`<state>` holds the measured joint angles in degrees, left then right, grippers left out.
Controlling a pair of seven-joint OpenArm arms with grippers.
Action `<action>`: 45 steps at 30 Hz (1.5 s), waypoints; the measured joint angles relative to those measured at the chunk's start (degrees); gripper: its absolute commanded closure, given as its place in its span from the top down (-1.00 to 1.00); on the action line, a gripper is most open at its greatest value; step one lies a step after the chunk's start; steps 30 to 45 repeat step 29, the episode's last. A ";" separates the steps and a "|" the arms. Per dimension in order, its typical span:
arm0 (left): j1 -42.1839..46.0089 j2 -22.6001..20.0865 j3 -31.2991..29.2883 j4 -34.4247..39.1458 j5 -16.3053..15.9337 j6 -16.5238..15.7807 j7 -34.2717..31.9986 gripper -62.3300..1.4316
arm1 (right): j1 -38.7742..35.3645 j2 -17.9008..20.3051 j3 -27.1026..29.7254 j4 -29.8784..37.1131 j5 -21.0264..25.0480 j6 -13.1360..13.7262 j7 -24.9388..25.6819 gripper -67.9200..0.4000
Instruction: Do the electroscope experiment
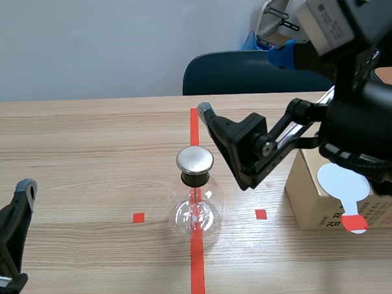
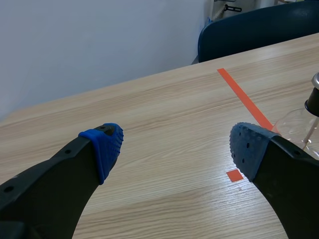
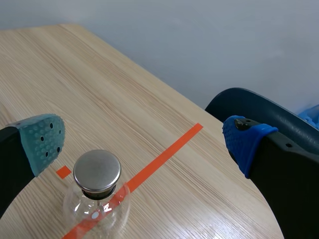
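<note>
Left gripper [image 2: 174, 149] hovered raised, nearer than the flask and off to its left, fingers wide apart, nothing held. Glass electroscope flask [image 1: 196, 211] stood upright on the red tape line [image 1: 194, 121] — black stopper, round metal cap [image 1: 195, 159], thin rod hanging inside. Right gripper [image 3: 144, 142] hovered raised just above and beyond the flask, held level, jaws wide, empty. Cardboard box [image 1: 310, 191] was right of the flask — contents not visible, white paddle [image 1: 344, 185] at its front. Dark chair [image 1: 245, 72] was beyond the flask.

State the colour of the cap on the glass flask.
Silver-grey metal cap, over a black collar; clearest in the right wrist view.
</note>
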<state>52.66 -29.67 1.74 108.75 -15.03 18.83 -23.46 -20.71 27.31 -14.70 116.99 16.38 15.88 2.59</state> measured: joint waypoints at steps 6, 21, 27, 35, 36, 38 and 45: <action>0.00 -0.02 0.00 0.00 -0.02 0.00 0.00 0.52 | -0.11 -0.28 0.00 -0.04 0.81 0.02 0.81 1.00; 0.00 -0.02 0.00 0.00 -0.02 0.00 0.00 0.52 | -0.13 -0.28 0.00 -0.04 0.57 0.00 1.44 1.00; 0.00 -0.02 0.00 0.00 -0.02 0.00 0.02 0.52 | -0.13 -0.28 0.00 -0.04 0.59 0.00 1.88 1.00; 0.00 -0.02 0.00 0.00 -0.02 0.00 0.02 0.52 | -0.13 -0.28 0.00 -0.04 0.59 0.00 2.75 1.00; 0.00 -0.02 0.00 0.00 -0.02 0.00 0.02 0.52 | -0.13 -0.28 0.00 -0.04 0.59 0.00 2.75 1.00; 0.00 -0.02 0.00 0.00 -0.02 0.00 0.02 0.52 | -0.13 -0.28 0.00 -0.04 0.59 0.00 2.75 1.00; 0.00 -0.02 0.00 0.00 -0.02 0.00 0.02 0.52 | -0.13 -0.28 0.00 -0.04 0.59 0.00 2.75 1.00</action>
